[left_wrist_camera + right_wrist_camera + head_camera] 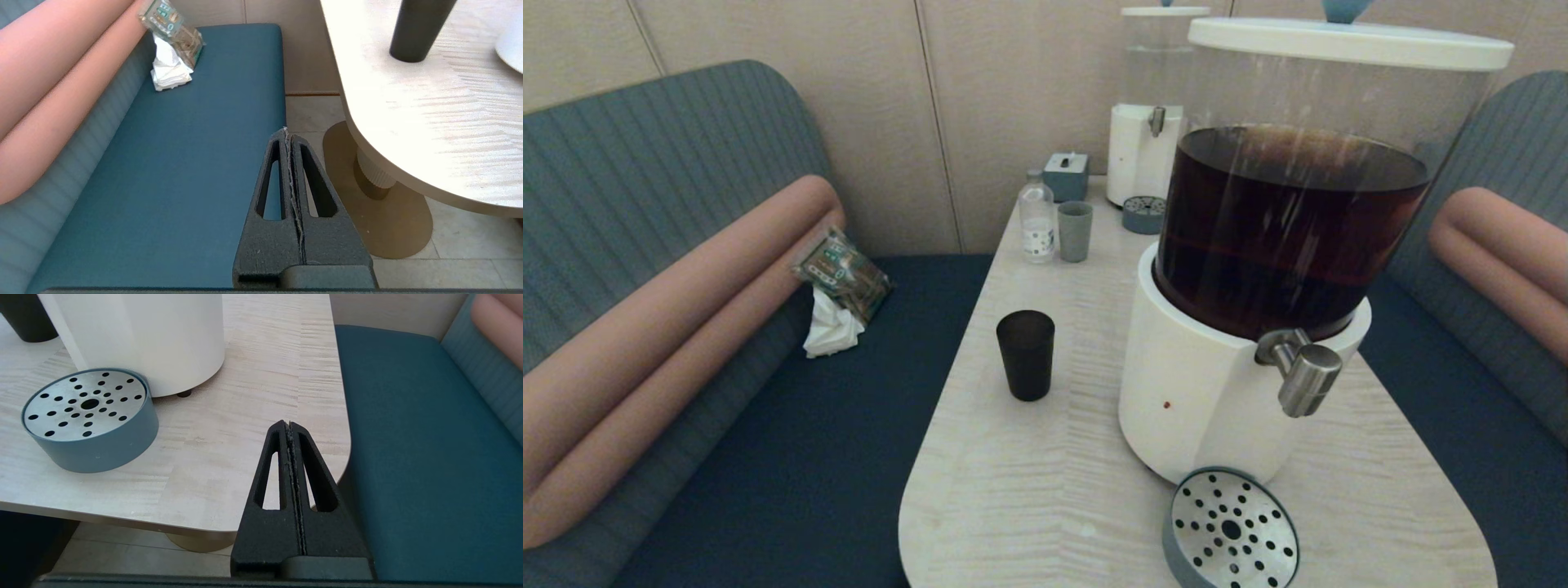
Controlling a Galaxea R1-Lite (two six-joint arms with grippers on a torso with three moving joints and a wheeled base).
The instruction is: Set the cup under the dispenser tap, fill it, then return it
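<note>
The dark tapered cup (1026,354) stands upright on the pale wooden table (1029,490), left of the big white-based dispenser (1258,269) of dark brown liquid. Its steel tap (1303,374) juts out over a round perforated drip tray (1230,531) near the front edge. In the left wrist view the cup (416,28) is at the top edge, on the table. My left gripper (287,132) is shut and empty, low beside the table's left edge over the blue bench. My right gripper (289,425) is shut and empty at the table's front right corner, right of the drip tray (88,420).
At the back stand a clear-liquid dispenser (1147,106) with its small drip tray (1143,214), a grey-blue cup (1075,231), a water bottle (1036,219) and a tissue box (1066,175). A tissue pack (841,286) lies on the left bench. Benches flank the table.
</note>
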